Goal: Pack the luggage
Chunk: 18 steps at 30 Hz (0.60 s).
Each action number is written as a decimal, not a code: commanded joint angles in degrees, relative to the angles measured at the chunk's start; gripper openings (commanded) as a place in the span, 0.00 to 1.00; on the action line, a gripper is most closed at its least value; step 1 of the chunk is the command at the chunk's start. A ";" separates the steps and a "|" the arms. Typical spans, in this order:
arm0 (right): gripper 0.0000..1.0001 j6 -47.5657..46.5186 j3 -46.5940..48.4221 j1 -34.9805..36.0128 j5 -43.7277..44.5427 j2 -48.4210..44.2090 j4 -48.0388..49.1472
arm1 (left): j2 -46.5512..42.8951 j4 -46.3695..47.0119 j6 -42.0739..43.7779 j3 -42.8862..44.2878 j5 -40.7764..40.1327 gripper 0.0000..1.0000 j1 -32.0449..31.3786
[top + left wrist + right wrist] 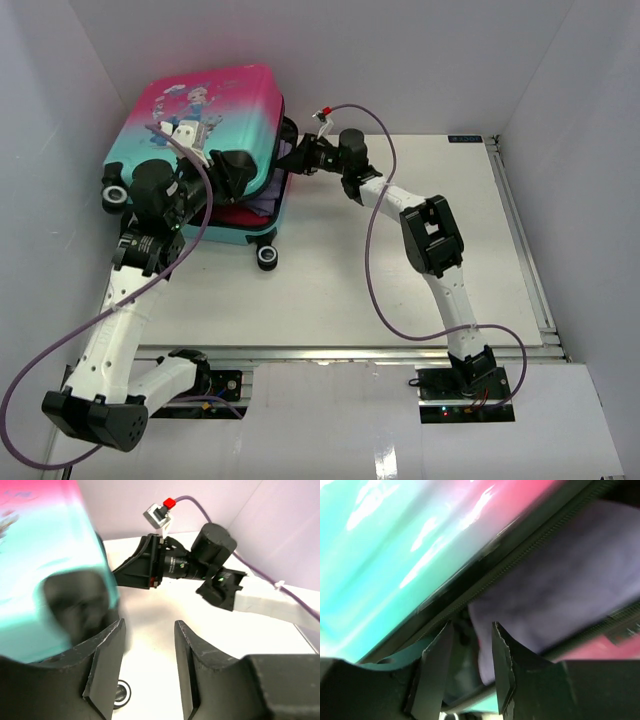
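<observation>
Purple cloth is seen bulging from the gap between lid and base of the luggage. The luggage is set at the far-left corner of the worktop, lid tilted down over the base but not shut.

Right end effector is placed at that gap, jaws apart, with the cloth edge showing just past the tips. No clamp on the cloth can be made out. Left end effector is held beside the teal shell near the lid edge, jaws apart, nothing between them.

Risks, as judged:
- Cloth could be caught in the zipper if the lid is pressed down before the cloth is tucked in.
- Luggage could be rolled on its wheels toward the wall if the push is made sideways.
- Both end effectors are near each other at the opening, so a clash is possible.

Not resolved:
- What else is packed inside cannot be seen, nor how the cloth lies under the lid.
- Right wrist view is blurred.
- Lid print is smeared in the left wrist view.
- Zipper pull is not located.
</observation>
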 commanded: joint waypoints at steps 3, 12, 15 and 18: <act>0.44 2.03 1.22 2.47 -5.02 -7.26 18.30 | -2.94 1.68 -1.96 2.16 -0.66 0.58 0.39; 0.44 -1.07 -11.87 -1.04 -4.22 -15.97 16.65 | 14.22 -6.49 -3.22 22.74 -32.31 0.59 2.04; 0.46 -7.18 -17.15 -2.72 -0.48 -21.72 5.02 | 24.43 -12.09 -6.11 34.15 -33.25 0.55 12.05; 0.50 -15.41 -23.02 -3.40 8.22 -26.72 -6.83 | 31.70 -16.20 -12.61 40.65 -29.95 0.45 24.64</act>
